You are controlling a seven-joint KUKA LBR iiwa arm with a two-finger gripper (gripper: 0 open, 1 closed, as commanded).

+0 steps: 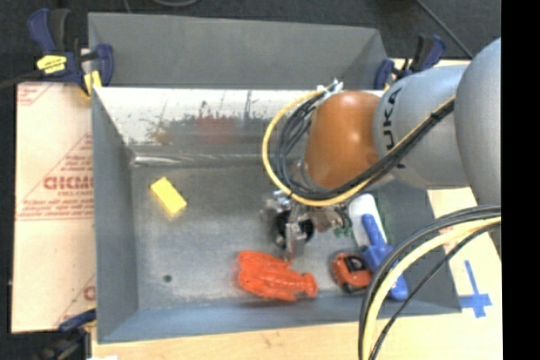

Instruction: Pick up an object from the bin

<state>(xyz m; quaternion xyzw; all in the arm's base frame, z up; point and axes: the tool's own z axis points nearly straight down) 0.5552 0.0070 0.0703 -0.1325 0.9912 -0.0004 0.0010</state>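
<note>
Gripper (pixel 292 239): mine, low over the floor of the bin (pixel 236 55); open or closed, I cannot tell.
Nearest thing: orange toy (pixel 274 277), lumpy and elongated, lying by the near wall, just beside my gripper.
Obscured: blue-and-white item (pixel 374 236), partly under my cables, kind unclear.

Grey metal bin (pixel 211 244), back wall scuffed. On its floor: yellow block (pixel 168 196) alone at left; orange lumpy toy (pixel 272 277) near front wall; small orange-and-black item (pixel 350 271) just right of it; blue-and-white tool (pixel 375 236) beside that.
</note>
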